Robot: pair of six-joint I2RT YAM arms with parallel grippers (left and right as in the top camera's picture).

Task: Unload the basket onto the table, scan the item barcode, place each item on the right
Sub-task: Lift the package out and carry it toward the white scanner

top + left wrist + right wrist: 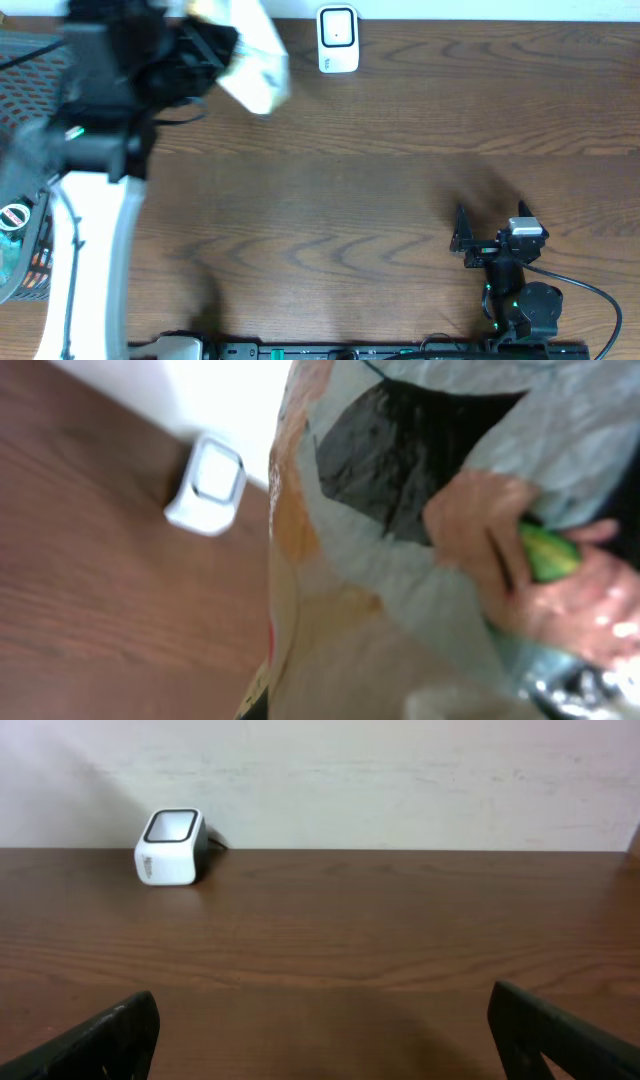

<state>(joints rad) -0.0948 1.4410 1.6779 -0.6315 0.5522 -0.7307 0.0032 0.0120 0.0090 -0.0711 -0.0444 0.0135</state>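
At the upper left of the overhead frame, the left gripper [215, 48] was clamped shut on a crinkled plastic packet [255, 62]. It appeared to hold the packet up off the table [350, 200], just left of the white barcode scanner [338, 40], which sat at the far edge by the wall. In the left wrist view the packet filled the right side of the frame, its glossy printed film wrinkled and folded. The scanner showed at the upper left, past the packet's edge. No barcode could be made out on the face shown. The packet looked light and soft, likely to sag, crease and twist. Its slick film could slip, so a hold on a sealed edge or corner, leaving the printed panels flat and uncovered, would probably serve best. At the lower right of the overhead frame the right gripper [488, 232] rested with its jaws spread wide, holding nothing, well apart from both packet and scanner.
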